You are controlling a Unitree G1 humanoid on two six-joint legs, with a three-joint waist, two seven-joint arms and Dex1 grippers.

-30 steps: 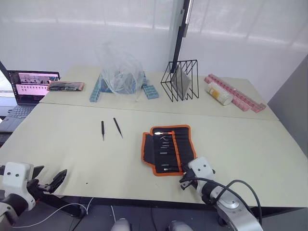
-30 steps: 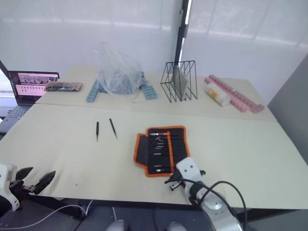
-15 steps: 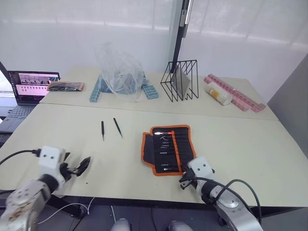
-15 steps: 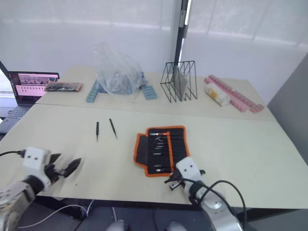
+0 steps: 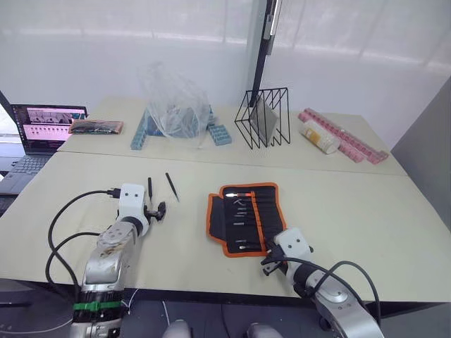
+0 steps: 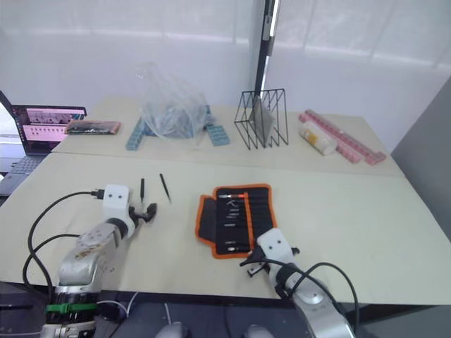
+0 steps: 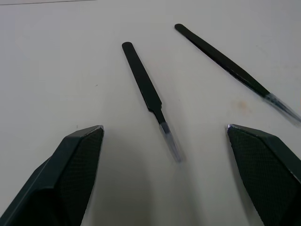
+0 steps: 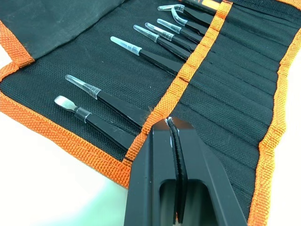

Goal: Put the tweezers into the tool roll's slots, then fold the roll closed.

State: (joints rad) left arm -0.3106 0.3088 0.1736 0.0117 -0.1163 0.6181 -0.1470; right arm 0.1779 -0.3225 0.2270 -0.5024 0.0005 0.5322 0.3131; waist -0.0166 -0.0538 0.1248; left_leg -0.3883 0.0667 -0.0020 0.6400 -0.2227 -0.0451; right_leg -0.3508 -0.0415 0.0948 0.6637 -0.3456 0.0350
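Observation:
Two loose black tweezers (image 5: 150,190) (image 5: 173,186) lie side by side on the table, left of the tool roll (image 5: 246,217). The roll lies open and flat, black with orange trim. Several tweezers (image 8: 155,52) sit in its slots (image 8: 235,70) with their tips sticking out. My left gripper (image 5: 156,212) is open just short of the two loose tweezers; in the left wrist view the nearer one (image 7: 149,100) lies between its spread fingers (image 7: 70,174). My right gripper (image 5: 268,262) is shut at the roll's near edge, its tips (image 8: 169,125) over an orange strip.
A laptop (image 5: 42,127) stands at the far left. Along the back of the table are a clear plastic bag (image 5: 176,105) over blue blocks, a black wire rack (image 5: 264,120), a pale cylinder (image 5: 320,137) and long pink trays (image 5: 345,141). The table's right half lies bare.
My left arm has come from over the table's near left corner and reached forward to the two loose tweezers. The right arm has stayed put.

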